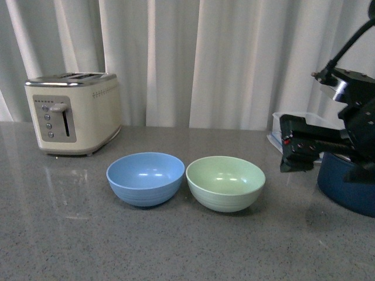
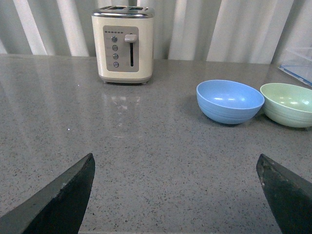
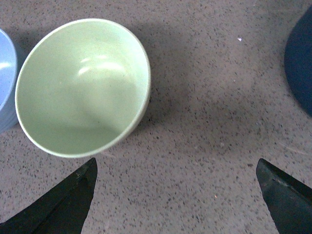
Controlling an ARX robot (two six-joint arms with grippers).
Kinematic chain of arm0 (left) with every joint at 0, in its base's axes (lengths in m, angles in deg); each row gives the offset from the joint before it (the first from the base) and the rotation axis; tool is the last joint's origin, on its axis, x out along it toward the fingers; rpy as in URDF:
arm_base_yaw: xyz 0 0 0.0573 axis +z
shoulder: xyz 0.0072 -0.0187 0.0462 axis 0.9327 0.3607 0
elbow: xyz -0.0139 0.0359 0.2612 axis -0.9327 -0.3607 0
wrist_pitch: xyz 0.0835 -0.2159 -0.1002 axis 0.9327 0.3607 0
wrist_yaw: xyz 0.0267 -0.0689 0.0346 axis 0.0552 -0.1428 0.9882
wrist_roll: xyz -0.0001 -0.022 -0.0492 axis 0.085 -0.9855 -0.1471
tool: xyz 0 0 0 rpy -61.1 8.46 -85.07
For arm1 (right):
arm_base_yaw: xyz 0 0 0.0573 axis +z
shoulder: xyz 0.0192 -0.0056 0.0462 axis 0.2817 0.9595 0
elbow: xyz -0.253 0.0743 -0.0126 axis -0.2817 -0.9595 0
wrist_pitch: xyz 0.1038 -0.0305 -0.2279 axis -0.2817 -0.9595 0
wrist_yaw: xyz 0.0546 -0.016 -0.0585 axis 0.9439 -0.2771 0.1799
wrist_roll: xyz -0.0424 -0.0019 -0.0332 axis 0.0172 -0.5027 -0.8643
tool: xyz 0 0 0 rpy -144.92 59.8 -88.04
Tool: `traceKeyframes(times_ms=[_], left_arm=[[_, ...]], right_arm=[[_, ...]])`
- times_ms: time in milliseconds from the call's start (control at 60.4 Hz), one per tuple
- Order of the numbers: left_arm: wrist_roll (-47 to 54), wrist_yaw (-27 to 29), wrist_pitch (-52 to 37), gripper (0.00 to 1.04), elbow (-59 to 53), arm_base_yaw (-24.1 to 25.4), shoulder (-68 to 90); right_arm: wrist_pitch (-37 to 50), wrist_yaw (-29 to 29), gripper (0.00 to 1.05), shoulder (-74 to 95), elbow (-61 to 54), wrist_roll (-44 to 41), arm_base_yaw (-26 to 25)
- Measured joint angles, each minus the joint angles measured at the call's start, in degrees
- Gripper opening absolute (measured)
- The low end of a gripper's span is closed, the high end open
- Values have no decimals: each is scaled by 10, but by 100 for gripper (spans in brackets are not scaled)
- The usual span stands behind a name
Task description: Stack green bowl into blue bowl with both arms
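Note:
The light blue bowl (image 1: 145,177) and the pale green bowl (image 1: 225,182) stand upright side by side on the grey counter, blue on the left, nearly touching. Both are empty. My right arm hangs above the counter to the right of the green bowl, its gripper (image 1: 296,153) open. From the right wrist I look down on the green bowl (image 3: 83,85) just beyond my open right gripper (image 3: 175,170), with the blue bowl's edge (image 3: 6,83) beside it. My left gripper (image 2: 175,165) is open over bare counter, well short of the blue bowl (image 2: 230,101) and green bowl (image 2: 288,103). The left arm is out of the front view.
A cream toaster (image 1: 73,112) stands at the back left. A dark blue pot (image 1: 348,184) sits at the right under my right arm, with a clear plastic container (image 1: 299,126) behind it. White curtains close off the back of the counter.

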Motion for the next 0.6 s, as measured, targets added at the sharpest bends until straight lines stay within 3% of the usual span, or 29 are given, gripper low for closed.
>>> traceKeyframes(times_ms=[596], left_arm=[[0, 0, 0, 98, 0, 0, 0]], right_arm=[[-10, 8, 95, 170, 152, -3, 13]])
